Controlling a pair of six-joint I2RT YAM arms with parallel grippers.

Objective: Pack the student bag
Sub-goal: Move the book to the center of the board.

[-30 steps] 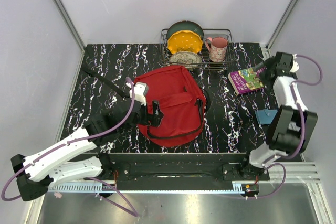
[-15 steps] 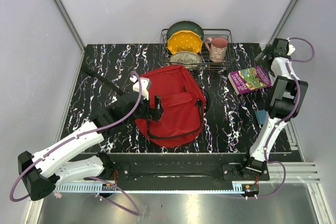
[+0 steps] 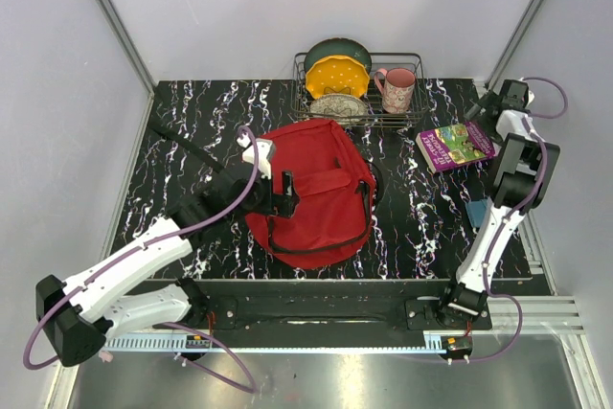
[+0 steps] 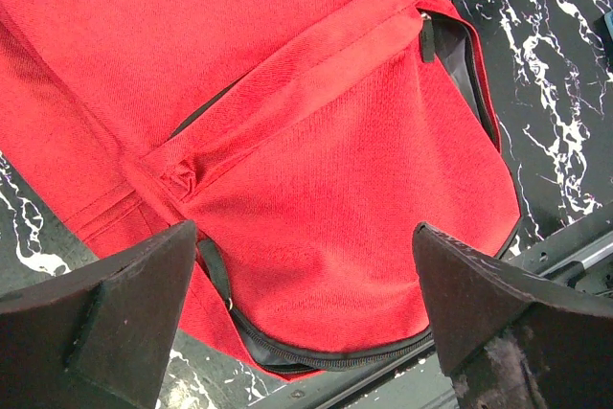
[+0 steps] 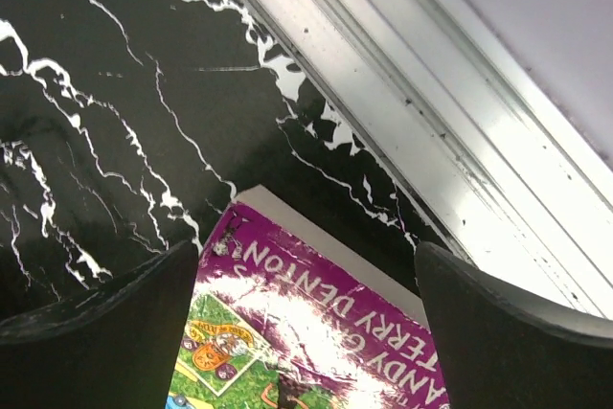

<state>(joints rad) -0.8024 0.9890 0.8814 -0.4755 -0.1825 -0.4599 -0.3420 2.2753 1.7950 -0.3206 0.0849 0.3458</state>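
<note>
Your left end effector hovers, fingers spread wide, over the red student bag lying mid-desk, likely placed to open it. Your right end effector, equally agape and empty, lines up on the purple book at the far-right edge.

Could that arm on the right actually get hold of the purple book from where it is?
Probably yes. The right tool hangs open over one corner of the book, and nothing lies between them.
</note>
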